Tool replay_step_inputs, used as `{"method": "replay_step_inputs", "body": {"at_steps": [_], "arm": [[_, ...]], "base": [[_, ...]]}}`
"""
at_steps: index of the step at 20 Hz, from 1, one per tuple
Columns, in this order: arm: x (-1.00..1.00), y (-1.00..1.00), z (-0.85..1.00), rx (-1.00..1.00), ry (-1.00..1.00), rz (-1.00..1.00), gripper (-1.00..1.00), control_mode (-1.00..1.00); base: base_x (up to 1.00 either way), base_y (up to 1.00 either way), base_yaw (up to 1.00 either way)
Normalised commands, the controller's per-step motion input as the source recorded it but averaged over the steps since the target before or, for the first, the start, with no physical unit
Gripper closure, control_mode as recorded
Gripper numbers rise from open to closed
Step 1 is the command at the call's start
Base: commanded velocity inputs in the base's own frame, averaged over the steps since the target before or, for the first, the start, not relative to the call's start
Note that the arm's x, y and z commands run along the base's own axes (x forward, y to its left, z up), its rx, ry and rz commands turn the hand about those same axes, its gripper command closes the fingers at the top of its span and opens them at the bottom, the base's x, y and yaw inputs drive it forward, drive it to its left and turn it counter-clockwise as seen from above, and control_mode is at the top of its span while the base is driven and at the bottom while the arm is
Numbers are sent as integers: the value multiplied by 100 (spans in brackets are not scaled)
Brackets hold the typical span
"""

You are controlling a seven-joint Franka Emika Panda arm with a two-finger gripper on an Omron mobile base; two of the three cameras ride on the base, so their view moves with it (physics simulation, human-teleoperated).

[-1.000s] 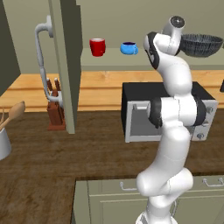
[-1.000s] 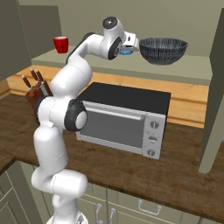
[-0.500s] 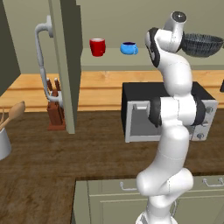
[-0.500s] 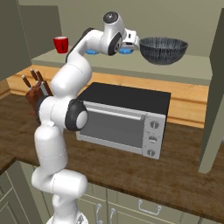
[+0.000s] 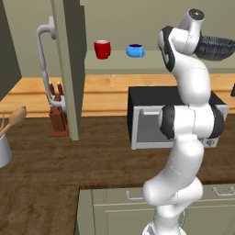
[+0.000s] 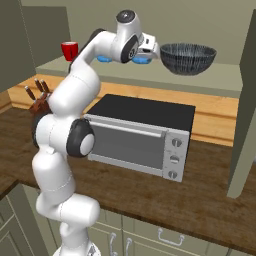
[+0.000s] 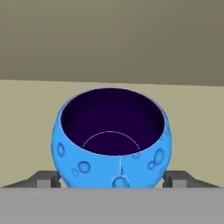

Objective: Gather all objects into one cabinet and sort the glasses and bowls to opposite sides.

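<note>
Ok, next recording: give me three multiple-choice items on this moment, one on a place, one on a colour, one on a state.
1. Where does the dark ribbed bowl stand?
A. on the cabinet shelf
B. on top of the microwave
C. on the wooden counter

2. What colour is the cup right in front of the pincer?
A. red
B. bright blue
C. white

3. How do the pincer's fingers stand?
A. shut with nothing between them
B. apart, one on each side of the cup
C. clamped on the bowl's rim

Key: 1 A, the right base view shows it on the pale shelf above the microwave. 2 B, the hand view shows blue with a dark inside. 3 B, the hand view shows a tip at each side of the cup.
</note>
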Motion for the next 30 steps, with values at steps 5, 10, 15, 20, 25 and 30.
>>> {"method": "replay_step_inputs", "body": {"at_steps": [5, 10, 15, 20, 25, 30], "arm": [[-35, 21, -44, 0, -5, 0, 100, -100], [-24, 37, -27, 1, -18, 0, 100, -100], [0, 37, -4, 0, -23, 0, 100, -100], [0, 19, 11, 0, -20, 0, 100, -100], [-35, 7, 73, 0, -4, 5, 100, -100], [-72, 10, 90, 0, 6, 11, 100, -100]], "base": [[0, 0, 0], [0, 0, 0], [0, 0, 0], [0, 0, 0], [0, 0, 0], [0, 0, 0]]}}
